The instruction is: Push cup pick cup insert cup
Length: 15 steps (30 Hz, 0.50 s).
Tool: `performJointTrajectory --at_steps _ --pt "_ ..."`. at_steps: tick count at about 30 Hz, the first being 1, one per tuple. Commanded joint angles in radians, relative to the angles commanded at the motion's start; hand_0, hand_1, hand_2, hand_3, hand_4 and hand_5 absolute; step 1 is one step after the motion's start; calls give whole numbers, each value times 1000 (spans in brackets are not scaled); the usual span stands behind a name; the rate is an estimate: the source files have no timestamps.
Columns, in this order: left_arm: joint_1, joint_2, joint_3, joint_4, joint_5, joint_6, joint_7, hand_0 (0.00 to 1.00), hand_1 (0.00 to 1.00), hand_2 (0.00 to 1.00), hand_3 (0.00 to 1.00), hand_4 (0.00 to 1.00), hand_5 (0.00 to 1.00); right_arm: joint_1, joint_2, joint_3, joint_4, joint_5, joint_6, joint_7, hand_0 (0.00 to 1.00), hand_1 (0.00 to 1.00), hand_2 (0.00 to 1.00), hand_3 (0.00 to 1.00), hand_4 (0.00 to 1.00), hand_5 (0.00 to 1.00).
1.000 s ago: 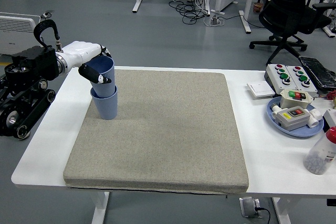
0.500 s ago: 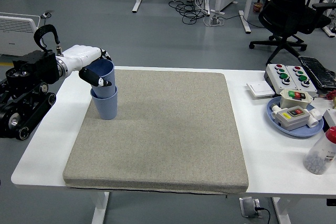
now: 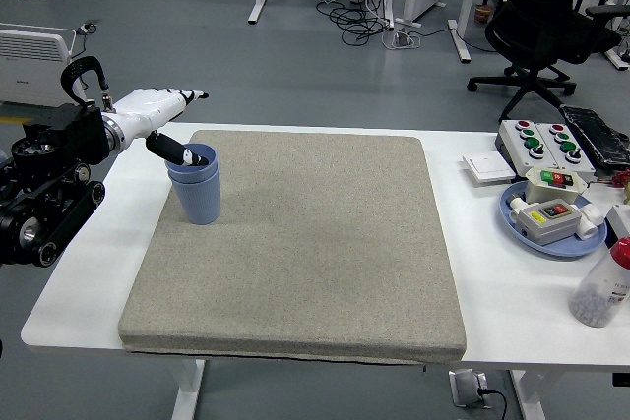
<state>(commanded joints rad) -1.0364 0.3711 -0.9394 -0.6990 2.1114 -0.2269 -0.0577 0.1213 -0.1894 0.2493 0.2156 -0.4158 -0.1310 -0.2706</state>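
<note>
Two blue cups (image 3: 195,187) sit nested at the mat's (image 3: 295,243) far-left corner, probably light, thin and slippery, best gripped around the wall; left hand (image 3: 162,120) open, thumb over the rim

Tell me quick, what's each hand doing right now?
Left hand: open, fingers stretched out, thumb resting at the rim of the nested cups, gripping nothing.
Right hand: not in view.
</note>
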Motion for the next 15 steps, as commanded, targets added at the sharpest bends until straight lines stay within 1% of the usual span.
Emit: performJointTrajectory --at_steps 4,5,7,8,9,10,11,12,14,15 --pt "3 1 -3 3 -6 8 0 998 998 998 998 998 538 2 0 -2 0 2 0 0 709 606 691 621 199 536" --pt "5 1 -5 2 -9 15 -2 998 998 998 998 998 538 3 0 -2 0 2 0 0 709 606 691 621 199 536" --pt "12 3 -9 -4 -22 43 -12 998 998 998 998 998 538 3 0 -4 0 4 0 1 709 606 691 621 199 536" --pt "18 3 -12 -12 -47 73 -14 998 998 998 998 998 538 4 0 -5 0 5 0 1 709 606 691 621 199 536" --pt "20 4 -13 -14 -59 93 -14 953 967 998 998 911 657 4 0 -5 0 6 0 2 709 607 690 620 199 536" --pt "32 3 -23 -27 -81 117 -12 953 967 998 998 911 657 5 0 -5 0 6 0 2 709 607 690 620 199 536" --pt "45 3 -35 -43 -120 156 -9 953 967 998 998 911 657 5 0 -6 0 6 0 2 709 607 690 620 199 536" --pt "49 3 -38 -47 -156 186 -9 953 967 998 998 911 657 5 0 -6 0 6 0 2 709 607 690 620 199 536" --pt "88 2 -84 -98 -238 266 -10 953 967 998 998 911 657 6 0 -8 -1 10 0 3 709 607 690 620 199 536" --pt "104 1 -105 -121 -284 304 -10 720 756 784 793 703 779 7 -1 -9 -1 11 0 4 709 605 690 620 199 538"
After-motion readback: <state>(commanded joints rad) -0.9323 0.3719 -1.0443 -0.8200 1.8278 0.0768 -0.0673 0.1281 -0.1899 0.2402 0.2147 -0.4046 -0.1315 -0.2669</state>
